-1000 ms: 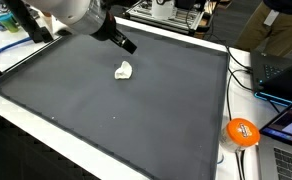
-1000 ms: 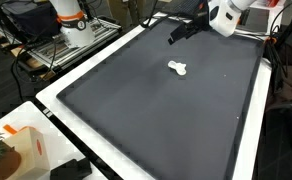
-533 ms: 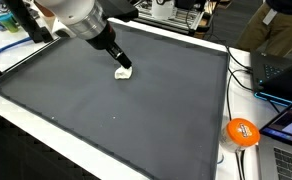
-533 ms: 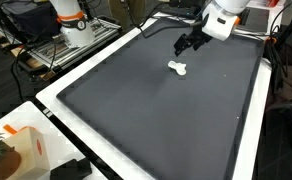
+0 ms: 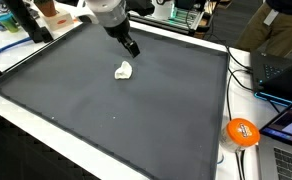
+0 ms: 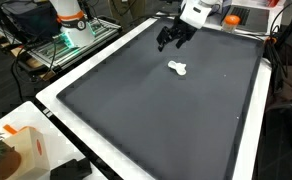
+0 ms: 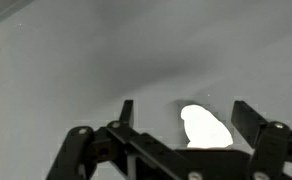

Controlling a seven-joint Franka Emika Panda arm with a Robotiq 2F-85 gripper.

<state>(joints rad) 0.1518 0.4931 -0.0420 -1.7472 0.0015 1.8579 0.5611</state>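
1. The dark mat (image 5: 136, 125) covers nearly the whole bench (image 5: 36, 120). It probably serves as a plain, even ground against which a pale thing stands out.
2. A small white crumpled piece (image 5: 124, 70) lies loose on the mat, in its far half, well apart from every edge. In both exterior views it rests flat and alone, with nothing touching it (image 6: 179, 68).
3. The gripper (image 5: 133, 47) hangs in the air just beyond the white piece, tilted, with its tips pointing down toward the mat. In an exterior view (image 6: 169, 40) a clear gap shows between the tips and the piece.
4. In the wrist view the two fingers (image 7: 126, 112) stand spread as wide as they go, and the white piece (image 7: 206, 128) shows on the mat in the space between them. The gripper is released: it holds nothing and touches nothing.
5. The wide spread and the downward tilt suggest a stance kept clear of the mat, with the piece framed between the fingers.
6. Off the mat, an orange round object (image 5: 242, 132) lies at the bench's edge near a laptop (image 5: 281, 70). Both are well apart from the gripper.
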